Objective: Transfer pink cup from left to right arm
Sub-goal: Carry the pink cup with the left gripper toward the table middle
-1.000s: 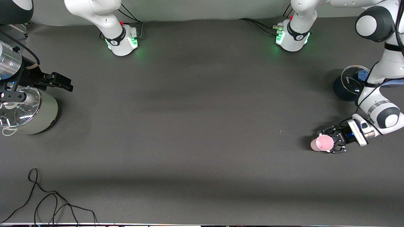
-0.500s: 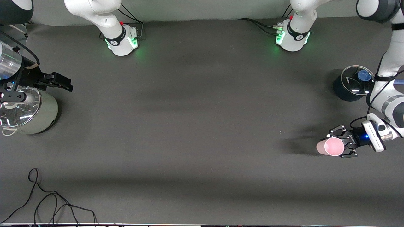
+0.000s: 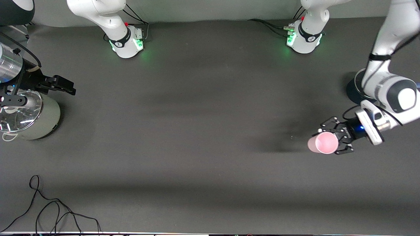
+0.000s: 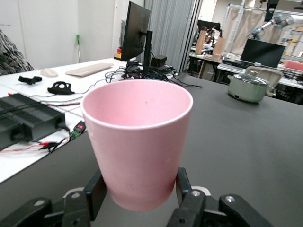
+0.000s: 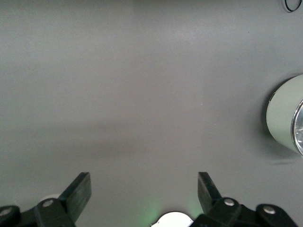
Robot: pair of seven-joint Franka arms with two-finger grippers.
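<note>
Nearest the front camera, at about seven o'clock on the worktop (image 3: 203,108), we saw a loose black cable (image 3: 49,209) lying in loops. Farther in, at about four o'clock, the left end effector (image 3: 329,141) hung over the bare worktop with its thin black fingers (image 4: 97,189) clenched on the lower body of the pink cup (image 3: 323,143). The cup's open mouth was turned toward the front camera, and its shadow lay apart from it on the mat. At about nine o'clock stood a pale green pot (image 3: 36,114) under a glass lid (image 3: 18,111). The right end effector (image 3: 70,87) waited over the worktop just beside that pot, its fingers (image 5: 80,189) spread wide and grasping nothing. At about two o'clock a dark pot (image 3: 354,93) was largely hidden by the left arm. Farthest, along twelve o'clock, we noted the two arm bases (image 3: 126,42) lit green.
</note>
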